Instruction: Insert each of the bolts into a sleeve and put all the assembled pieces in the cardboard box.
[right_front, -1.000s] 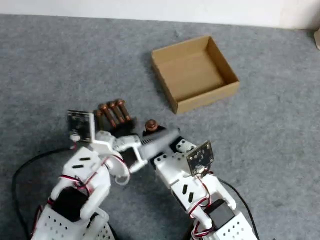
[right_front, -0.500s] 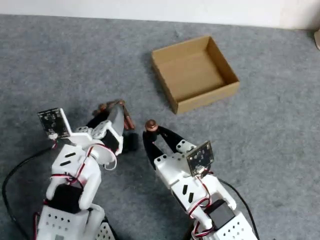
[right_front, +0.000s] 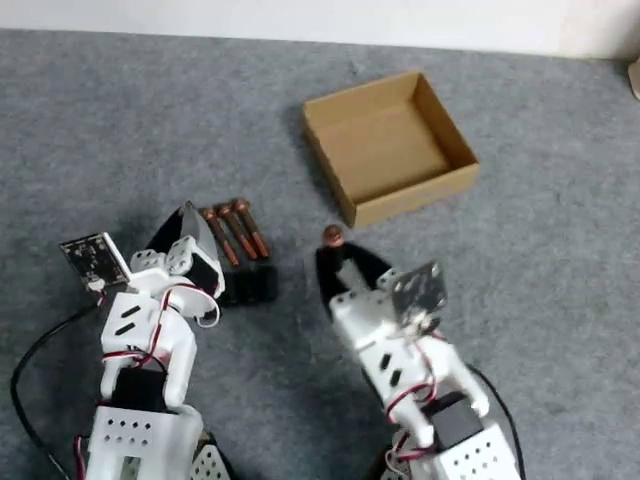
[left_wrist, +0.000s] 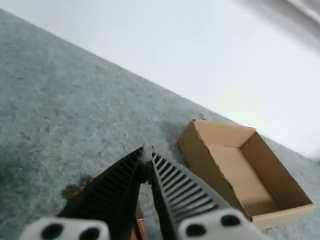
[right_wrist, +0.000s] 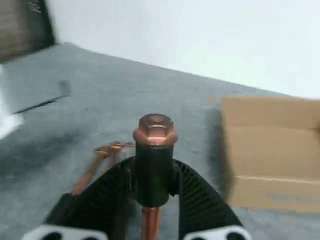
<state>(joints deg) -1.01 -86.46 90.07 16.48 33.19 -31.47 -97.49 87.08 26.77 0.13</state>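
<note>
Right hand (right_wrist: 153, 172): clamped on the assembled piece (right_wrist: 153, 150). Its black sleeve stands upright between the fingers, copper bolt head on top, shank showing below.

Left hand (left_wrist: 146, 154): fingers pressed together, nothing between them, just beside loose bolts (right_front: 238, 228) lying side by side on the grey surface (right_front: 520, 260). Spare black sleeves (right_front: 248, 285) lie at the bolts' near ends.

Cardboard box (right_front: 415, 200): farther off, open-topped, well apart from the left hand.
</note>
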